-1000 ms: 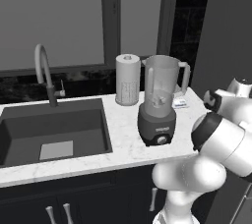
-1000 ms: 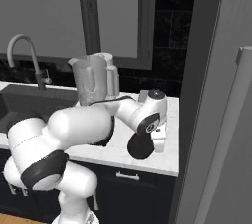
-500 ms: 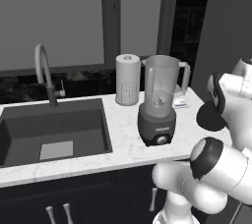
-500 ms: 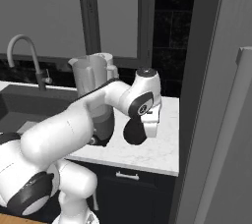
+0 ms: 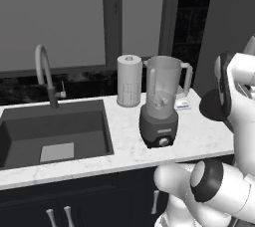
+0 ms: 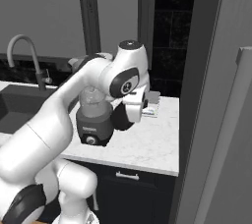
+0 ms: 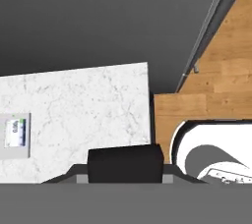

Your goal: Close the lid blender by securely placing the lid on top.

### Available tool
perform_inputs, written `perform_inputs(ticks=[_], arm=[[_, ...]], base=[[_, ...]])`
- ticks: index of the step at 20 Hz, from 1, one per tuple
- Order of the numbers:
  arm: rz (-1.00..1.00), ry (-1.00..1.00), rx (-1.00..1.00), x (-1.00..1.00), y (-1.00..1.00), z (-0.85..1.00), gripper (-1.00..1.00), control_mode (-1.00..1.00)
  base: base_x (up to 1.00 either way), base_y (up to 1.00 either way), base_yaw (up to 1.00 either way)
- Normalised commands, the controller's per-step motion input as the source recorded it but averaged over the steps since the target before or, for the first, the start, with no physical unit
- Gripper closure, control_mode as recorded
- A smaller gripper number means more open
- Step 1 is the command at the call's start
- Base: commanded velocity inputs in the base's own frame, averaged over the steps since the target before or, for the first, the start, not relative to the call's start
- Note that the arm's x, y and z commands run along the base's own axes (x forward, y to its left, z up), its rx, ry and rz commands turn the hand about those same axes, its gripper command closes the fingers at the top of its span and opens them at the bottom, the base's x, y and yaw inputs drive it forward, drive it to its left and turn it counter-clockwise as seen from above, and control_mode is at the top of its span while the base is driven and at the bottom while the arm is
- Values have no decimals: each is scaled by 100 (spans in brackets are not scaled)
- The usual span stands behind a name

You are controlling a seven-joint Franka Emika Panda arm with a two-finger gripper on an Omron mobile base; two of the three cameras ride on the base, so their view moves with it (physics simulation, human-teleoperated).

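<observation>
Gripper [image 7: 125, 165] seen in hand view as one dark block at the bottom edge; fingers not separable, so cannot tell how far open it is, but it holds the lid. It looks straight down on the counter [image 7: 88, 105], white marble with grey veins, near its end edge. Beyond that edge: wood floor [image 7: 221, 61] and a dark cabinet side. One small flat white packet [image 7: 15, 135] with a label lies on the marble off to the left in hand view. In the right base view the wrist [image 6: 129, 78] hangs above the counter just right of the blender [image 6: 93, 120], partly in front of it. One blender [image 5: 162, 102], upright, long axis vertical: clear jar on a dark grey base, round knob facing the front counter edge, jar handle on the right in the left base view. Jar mouth is open, no lid on it. Lid is the dark round disc held at the gripper. One white ribbed cylinder [image 5: 129, 80] stands upright just behind and left of the blender, near but apart. The packet [image 5: 182, 104] lies just right of the blender, toward the back. One dark sink [image 5: 50, 134] is set into the counter further left, with one curved faucet [image 5: 46, 74] behind it. Back wall: grey panels with dark vertical frames [image 5: 112, 17], black tile at right. Dark cabinets below the counter with pale handles. Tall grey unit [image 6: 216, 95] at far right in the right base view.
</observation>
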Motion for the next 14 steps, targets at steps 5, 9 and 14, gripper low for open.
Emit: perform_inputs(ticks=[5, 9, 14], arm=[[-4, -5, 10, -46, 53, 67, 100, -100], [0, -19, 18, -27, 55, 24, 100, -100], [0, -22, 18, -13, 67, 39, 100, -100]], base=[[0, 0, 0], [0, 0, 0], [0, 0, 0]])
